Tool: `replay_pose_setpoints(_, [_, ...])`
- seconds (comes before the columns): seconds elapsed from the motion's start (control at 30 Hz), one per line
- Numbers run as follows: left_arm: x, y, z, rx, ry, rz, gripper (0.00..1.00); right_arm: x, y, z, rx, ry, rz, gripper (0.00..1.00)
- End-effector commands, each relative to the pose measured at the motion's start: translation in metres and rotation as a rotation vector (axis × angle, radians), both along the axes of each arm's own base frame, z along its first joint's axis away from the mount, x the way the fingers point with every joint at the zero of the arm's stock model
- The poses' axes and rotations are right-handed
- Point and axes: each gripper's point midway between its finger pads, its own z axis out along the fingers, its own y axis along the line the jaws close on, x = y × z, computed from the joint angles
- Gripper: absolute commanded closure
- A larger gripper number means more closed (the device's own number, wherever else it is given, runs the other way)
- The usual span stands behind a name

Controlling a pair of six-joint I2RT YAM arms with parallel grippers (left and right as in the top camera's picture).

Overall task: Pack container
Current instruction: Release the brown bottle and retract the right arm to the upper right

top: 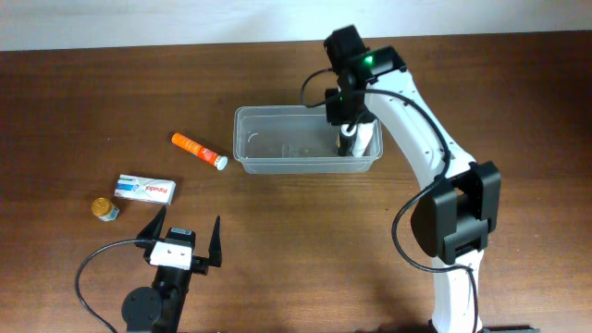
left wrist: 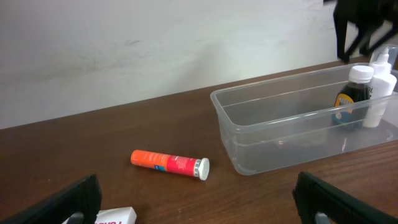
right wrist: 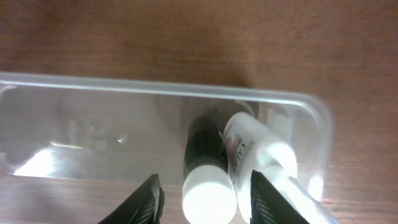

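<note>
Right gripper (right wrist: 205, 196) first. My jaws are spread a fair bit wider than the white cap of the dark bottle (right wrist: 204, 155) that sits below them. The wrist view shows a sliver of gap on each side of that cap, but I'm above it, not around it. I'm holding nothing. The white bottle (right wrist: 252, 146) stands right beside the dark one. One of my fingers (right wrist: 267, 199) overlaps it in that view, and I honestly can't tell if it touches.

Both bottles stand upright in the right end of the container (top: 277, 139). The container sits on the table (top: 74, 102) toward the far side, a bit right of centre, with its long side running left to right.

Left gripper (top: 182, 239) is down by the near edge, well apart from the container. Its jaws are wide open with only bare table between them. In its own wrist view the two fingers (left wrist: 68, 202) just poke in from the bottom corners.

There's loose stuff on the left side too:
- An orange tube (top: 198, 152) lies on its side near the container's left end, white cap pointing toward it.
- A box (top: 145, 190) lies flat, closer to me than the tube.
- A little gold-lidded jar (top: 105, 209) sits just beside the box's left end.
</note>
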Motion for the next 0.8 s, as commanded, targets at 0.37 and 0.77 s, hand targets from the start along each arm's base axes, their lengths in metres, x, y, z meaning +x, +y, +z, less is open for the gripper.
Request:
replay_pose_setpoints(0.37, [0.0, 0.002, -0.002, -0.002, 0.001, 0.009, 0.01, -0.023, -0.061, 0.125, -0.043, -0.099, -0.064, 0.31])
replay_pose_setpoints(0.77, [0.0, 0.002, -0.002, -0.002, 0.002, 0.009, 0.01, -0.03, -0.189, 0.119, 0.004, -0.012, -0.359, 0.03])
